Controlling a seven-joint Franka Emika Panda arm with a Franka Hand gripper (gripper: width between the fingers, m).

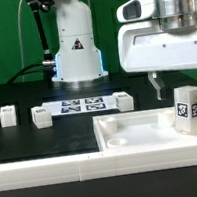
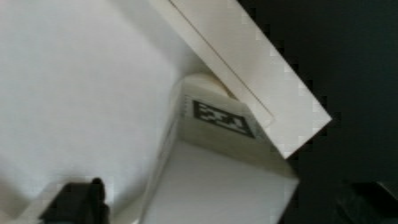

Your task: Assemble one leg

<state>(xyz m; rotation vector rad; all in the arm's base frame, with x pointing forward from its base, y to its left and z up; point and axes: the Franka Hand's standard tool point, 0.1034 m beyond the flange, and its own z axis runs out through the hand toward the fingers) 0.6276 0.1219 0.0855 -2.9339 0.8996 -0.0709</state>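
Observation:
A leg (image 1: 189,108), a small white post with a black-and-white tag, stands upright in the recessed corner of the large flat white panel (image 1: 132,140) at the exterior view's right. My gripper (image 1: 181,82) hangs open just above it. One dark finger (image 1: 155,82) shows beside the leg's top, and the other finger is out of view. In the wrist view the leg (image 2: 222,120) lies between my gripper's (image 2: 217,205) spread fingertips (image 2: 75,202), not touching them. The panel's raised rim (image 2: 267,70) runs past it.
Three more white legs stand on the black table: one at the far left (image 1: 6,116), one left of centre (image 1: 40,116), one near the middle (image 1: 124,101). The marker board (image 1: 82,104) lies behind them. The robot base (image 1: 77,49) stands at the back.

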